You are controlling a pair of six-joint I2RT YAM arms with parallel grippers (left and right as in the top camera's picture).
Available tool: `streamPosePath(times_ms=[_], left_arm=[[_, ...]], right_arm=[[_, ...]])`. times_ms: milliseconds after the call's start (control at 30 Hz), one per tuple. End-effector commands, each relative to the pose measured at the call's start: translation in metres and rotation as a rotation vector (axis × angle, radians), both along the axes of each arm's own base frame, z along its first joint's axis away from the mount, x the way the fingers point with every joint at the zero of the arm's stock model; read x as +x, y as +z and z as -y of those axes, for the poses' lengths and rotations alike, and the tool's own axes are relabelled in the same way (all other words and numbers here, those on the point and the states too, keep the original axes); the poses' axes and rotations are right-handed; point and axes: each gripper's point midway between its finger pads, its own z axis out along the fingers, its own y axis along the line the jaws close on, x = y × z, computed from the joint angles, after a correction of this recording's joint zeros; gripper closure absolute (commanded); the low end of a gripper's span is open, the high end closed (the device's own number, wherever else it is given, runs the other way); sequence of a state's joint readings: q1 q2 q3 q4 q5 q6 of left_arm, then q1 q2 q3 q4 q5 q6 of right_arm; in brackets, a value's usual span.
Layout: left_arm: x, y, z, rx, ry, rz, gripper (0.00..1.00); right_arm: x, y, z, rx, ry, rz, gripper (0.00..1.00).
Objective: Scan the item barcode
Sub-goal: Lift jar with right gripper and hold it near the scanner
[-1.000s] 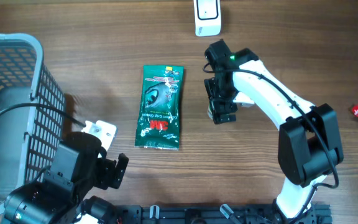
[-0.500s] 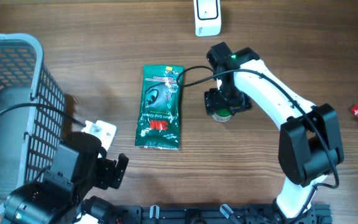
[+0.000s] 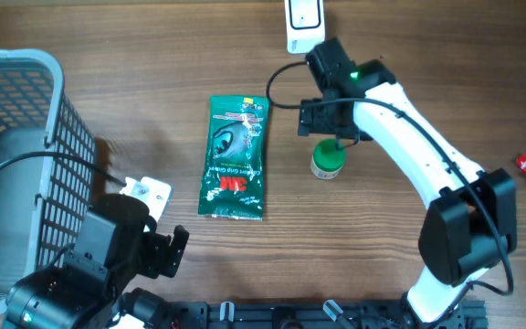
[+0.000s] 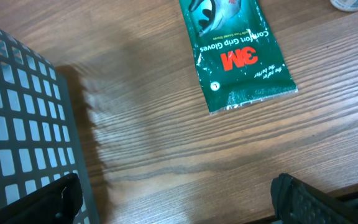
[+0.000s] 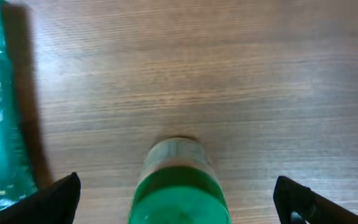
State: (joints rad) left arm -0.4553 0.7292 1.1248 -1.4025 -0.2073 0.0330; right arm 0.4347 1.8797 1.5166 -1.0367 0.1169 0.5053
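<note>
Our right gripper (image 3: 332,128) hangs wide open and empty over the green bottle (image 3: 328,163), which stands right of the 3M gloves packet (image 3: 236,157). We fear a crooked descent may topple it. Our left gripper (image 4: 176,202) is also open and empty.

The wood-grain worktop (image 3: 153,55) is looking matt; the packet (image 3: 236,157) is gleaming like glossy plastic; the basket (image 3: 16,58) is looking plastic too.

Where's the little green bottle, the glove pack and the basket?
bottle (image 3: 330,153): overhead view, on its green top.
glove pack (image 3: 236,157): overhead view, middle of the pack.
basket (image 3: 16,58): overhead view, on its top rim.
</note>
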Motion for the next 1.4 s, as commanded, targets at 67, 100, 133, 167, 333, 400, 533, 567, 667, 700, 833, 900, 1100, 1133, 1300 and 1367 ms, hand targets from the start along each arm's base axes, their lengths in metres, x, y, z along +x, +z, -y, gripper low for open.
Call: streamPosePath(times_ms=[67,100,133,167,333,400,533,567,667,700,833,900,1100,1133,1300,1367], left_arm=[[0.000,0.001,0.001,-0.005,-0.008,0.004,0.00],[0.000,0.001,0.001,-0.005,-0.008,0.004,0.00],[0.000,0.001,0.001,-0.005,-0.008,0.004,0.00],[0.000,0.001,0.001,-0.005,-0.008,0.004,0.00],[0.000,0.001,0.001,-0.005,-0.008,0.004,0.00],[0.000,0.001,0.001,-0.005,-0.008,0.004,0.00],[0.000,0.001,0.001,-0.005,-0.008,0.004,0.00],[0.000,0.001,0.001,-0.005,-0.008,0.004,0.00],[0.000,0.001,0.001,-0.005,-0.008,0.004,0.00],[0.000,0.001,0.001,-0.005,-0.008,0.004,0.00],[0.000,0.001,0.001,-0.005,-0.008,0.004,0.00],[0.000,0.001,0.001,-0.005,-0.008,0.004,0.00],[0.000,0.001,0.001,-0.005,-0.008,0.004,0.00],[0.000,0.001,0.001,-0.005,-0.008,0.004,0.00],[0.000,0.001,0.001,-0.005,-0.008,0.004,0.00],[0.000,0.001,0.001,-0.005,-0.008,0.004,0.00]], right_arm=[[-0.020,-0.050,-0.007,0.041,0.062,-0.132,0.01],[-0.022,-0.055,-0.006,0.036,0.061,-0.143,0.01],[-0.025,-0.065,-0.005,0.024,0.060,-0.171,0.00],[-0.027,-0.075,-0.003,0.016,0.052,-0.197,0.01],[-0.040,-0.092,-0.016,0.088,-0.002,-0.288,0.14],[-0.042,-0.092,-0.015,0.086,-0.026,-0.298,0.22],[-0.043,-0.086,-0.020,0.127,-0.058,-0.321,0.41],[-0.040,-0.080,-0.022,0.151,-0.056,-0.321,0.41],[-0.025,-0.052,-0.030,0.287,0.038,-0.326,0.41],[-0.026,-0.036,-0.037,0.408,0.093,-0.358,0.42],[-0.048,-0.008,-0.027,0.617,0.120,-0.489,0.41],[-0.067,0.004,-0.026,0.681,0.131,-0.574,0.42],[-0.141,0.026,-0.070,0.744,0.236,-0.820,0.43],[-0.145,0.030,-0.077,0.759,0.254,-0.824,0.43],[-0.165,0.051,-0.094,0.747,0.332,-0.798,0.42],[-0.165,0.052,-0.090,0.723,0.341,-0.782,0.42]])
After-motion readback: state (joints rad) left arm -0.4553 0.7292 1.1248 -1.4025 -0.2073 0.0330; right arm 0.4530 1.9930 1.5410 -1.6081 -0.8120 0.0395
